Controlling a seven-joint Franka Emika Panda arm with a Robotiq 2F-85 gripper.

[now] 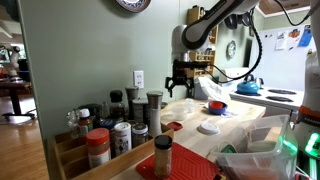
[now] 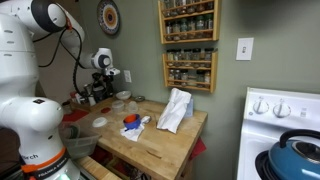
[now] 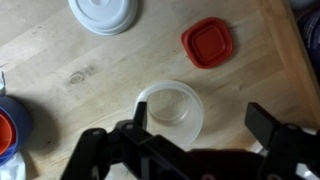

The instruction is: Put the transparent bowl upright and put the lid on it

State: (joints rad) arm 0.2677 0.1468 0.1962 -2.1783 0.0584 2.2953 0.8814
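A kitchen corner with a green wall, and a pale wooden butcher-block desk (image 2: 165,145) carries everything. In an exterior view the white Franka arm (image 2: 30,60) fills the near side, and a crumpled white cloth (image 2: 175,110) stands heaped in the middle of the desk. Wooden spice racks (image 2: 188,40) hang on the wall behind.

Over to the wrist view: the black fingers (image 3: 262,120) are spread wide, holding nothing, hanging above the desk. Right below them sits the small round transparent plastic bowl (image 3: 172,112), between the two tips but closer to one finger than the other. I cannot tell from here whether it is rim up or rim down.

The flat round white plastic lid (image 3: 103,14) lies flat on the wood, well apart from the bowl, at the top edge of the wrist view; in an exterior view it shows as a white disc (image 1: 209,127) on the desk. A small square red plastic lid (image 3: 208,42) lies near it, apart from both. A blue and red item (image 3: 8,120) peeks in at the frame edge.
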